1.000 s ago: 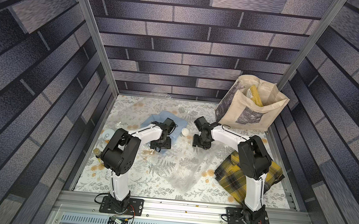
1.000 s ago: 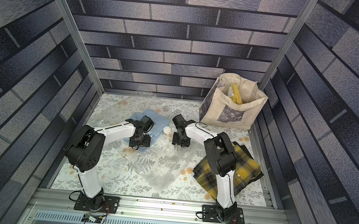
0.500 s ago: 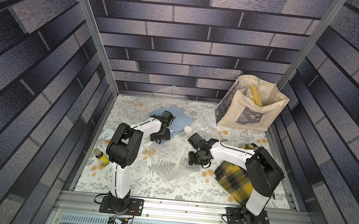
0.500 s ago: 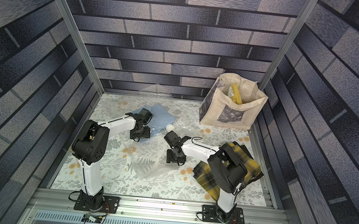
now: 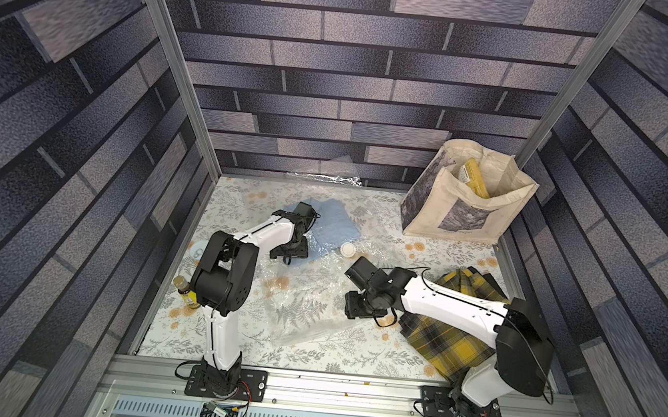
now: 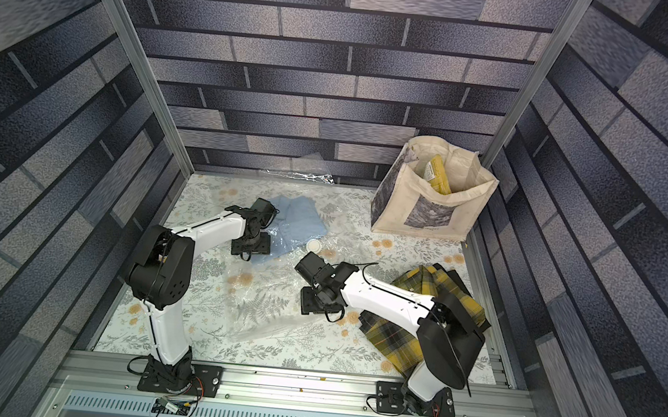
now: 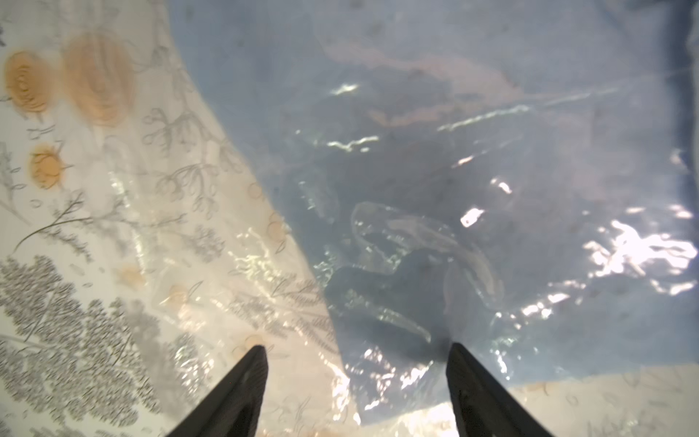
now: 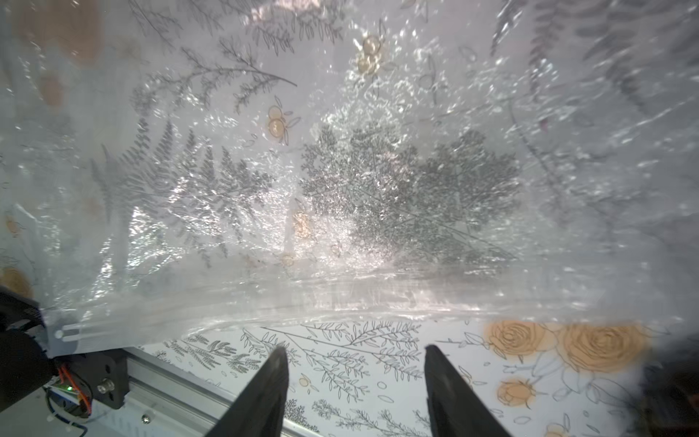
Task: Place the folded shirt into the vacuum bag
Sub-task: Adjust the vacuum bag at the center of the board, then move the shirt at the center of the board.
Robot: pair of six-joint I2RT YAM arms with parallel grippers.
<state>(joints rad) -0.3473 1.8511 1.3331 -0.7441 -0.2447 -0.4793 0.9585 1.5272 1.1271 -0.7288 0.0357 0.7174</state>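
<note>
While both sets of fingers stand spread and empty, the folded shirt (image 5: 332, 226) lies at 11 o'clock on the desk (image 5: 330, 359). It sits beneath the film of the vacuum bag (image 5: 298, 298), just beside the valve cap (image 5: 348, 249). Whether it is fully inside cannot be told.

From the left fingers (image 7: 253, 367) the shirt lies at 1 o'clock, its corner under the tips. From the right fingers (image 8: 272, 370) it lies at 11 o'clock, well apart, so the left arm is nearer. The right fingers face the bag's ribbed zip edge.

- Shirt long axis: partly hidden by the arm, undetermined.
- Judgement: any further push suits the left arm.
- Legible writing: none. Print on the tote bag (image 5: 461, 213) is too small.
</note>
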